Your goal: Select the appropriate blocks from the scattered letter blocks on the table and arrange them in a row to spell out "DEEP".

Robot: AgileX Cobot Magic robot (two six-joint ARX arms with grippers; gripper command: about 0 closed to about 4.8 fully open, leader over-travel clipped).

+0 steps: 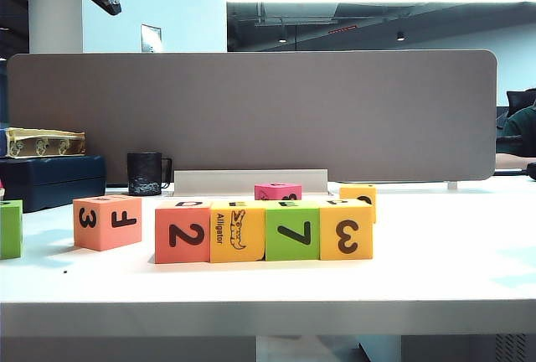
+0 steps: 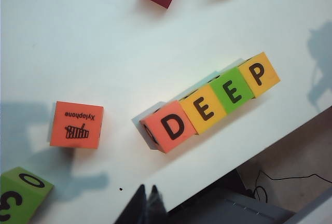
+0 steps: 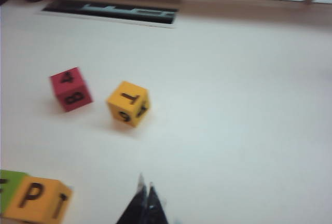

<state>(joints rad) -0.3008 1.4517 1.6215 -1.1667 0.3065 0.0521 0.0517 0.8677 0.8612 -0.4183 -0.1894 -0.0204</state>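
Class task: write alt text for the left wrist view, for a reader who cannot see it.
Four touching blocks in a row spell DEEP on top, near the white table's edge: coral, yellow, green, yellow. A coral xylophone block sits apart, others at the borders. The shut left gripper hovers near the table edge.

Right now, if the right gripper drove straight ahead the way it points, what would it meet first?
Probably bare table. The right gripper, shut, points just past the yellow T block; depth is unclear, so it might clip it.

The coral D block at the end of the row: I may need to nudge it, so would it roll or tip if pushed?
The coral D block probably slides: it sits flat. It looks like light foam, so its yellow E neighbour would likely shift too.
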